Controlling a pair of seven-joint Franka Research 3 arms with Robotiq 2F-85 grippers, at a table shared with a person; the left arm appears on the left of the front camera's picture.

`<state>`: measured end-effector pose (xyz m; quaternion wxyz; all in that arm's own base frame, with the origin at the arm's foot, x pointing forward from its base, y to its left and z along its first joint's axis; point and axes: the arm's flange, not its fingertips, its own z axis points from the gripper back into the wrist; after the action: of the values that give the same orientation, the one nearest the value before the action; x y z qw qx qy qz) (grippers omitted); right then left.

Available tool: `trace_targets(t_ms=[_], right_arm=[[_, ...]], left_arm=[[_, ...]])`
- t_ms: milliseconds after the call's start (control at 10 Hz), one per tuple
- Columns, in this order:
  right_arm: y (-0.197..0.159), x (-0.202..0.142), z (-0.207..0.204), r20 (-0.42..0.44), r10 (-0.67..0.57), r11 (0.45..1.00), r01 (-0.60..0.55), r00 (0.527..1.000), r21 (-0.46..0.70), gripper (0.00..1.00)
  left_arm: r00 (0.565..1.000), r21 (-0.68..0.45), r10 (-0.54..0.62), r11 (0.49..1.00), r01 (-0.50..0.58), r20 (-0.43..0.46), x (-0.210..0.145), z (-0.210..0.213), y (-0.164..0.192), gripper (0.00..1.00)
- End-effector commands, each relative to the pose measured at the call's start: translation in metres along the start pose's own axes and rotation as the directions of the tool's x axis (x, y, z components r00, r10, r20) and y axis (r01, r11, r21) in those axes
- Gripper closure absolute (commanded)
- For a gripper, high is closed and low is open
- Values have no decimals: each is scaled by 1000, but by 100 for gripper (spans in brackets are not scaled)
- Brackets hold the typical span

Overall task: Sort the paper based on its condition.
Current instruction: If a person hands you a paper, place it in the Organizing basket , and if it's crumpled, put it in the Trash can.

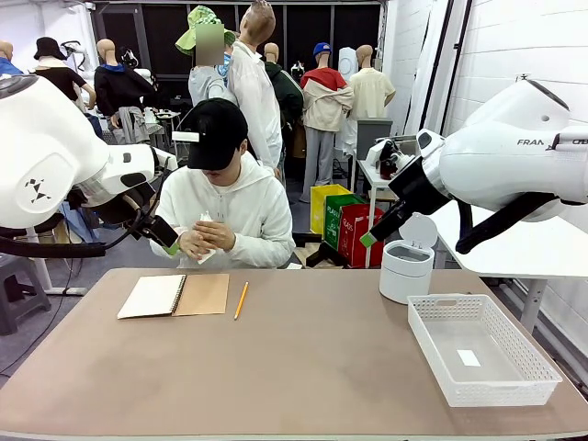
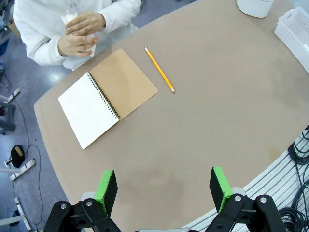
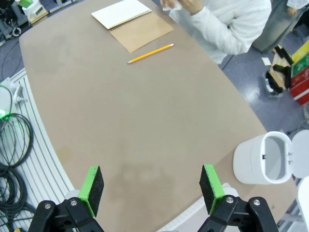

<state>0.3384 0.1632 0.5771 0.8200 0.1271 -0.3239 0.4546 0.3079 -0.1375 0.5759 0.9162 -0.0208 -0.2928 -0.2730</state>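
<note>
White paper (image 1: 205,219), yellow pencil (image 1: 241,300), brown-covered notebook (image 1: 204,294), white mesh basket (image 1: 501,391), tan table (image 1: 303,367)

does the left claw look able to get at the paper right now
Probably not: the paper is bunched inside the person's hands at the far edge of the table, mostly covered by them. The left claw hangs open above the near side.

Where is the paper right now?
In the front view, the paper is bunched in the person's hands at the table's far left edge, just beyond the open spiral notebook.
</note>
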Motion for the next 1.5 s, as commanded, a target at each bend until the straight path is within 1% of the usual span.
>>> trace_targets(t_ms=[0,1400], right_arm=[[0,0,0,-5,4,1000,-4,1000,5,0],[0,0,0,-5,4,1000,-4,1000,5,0]], left_arm=[[1000,0,-1,1000,1,-1,0,0,0,0],[1000,0,-1,1000,1,-1,0,0,0,0]])
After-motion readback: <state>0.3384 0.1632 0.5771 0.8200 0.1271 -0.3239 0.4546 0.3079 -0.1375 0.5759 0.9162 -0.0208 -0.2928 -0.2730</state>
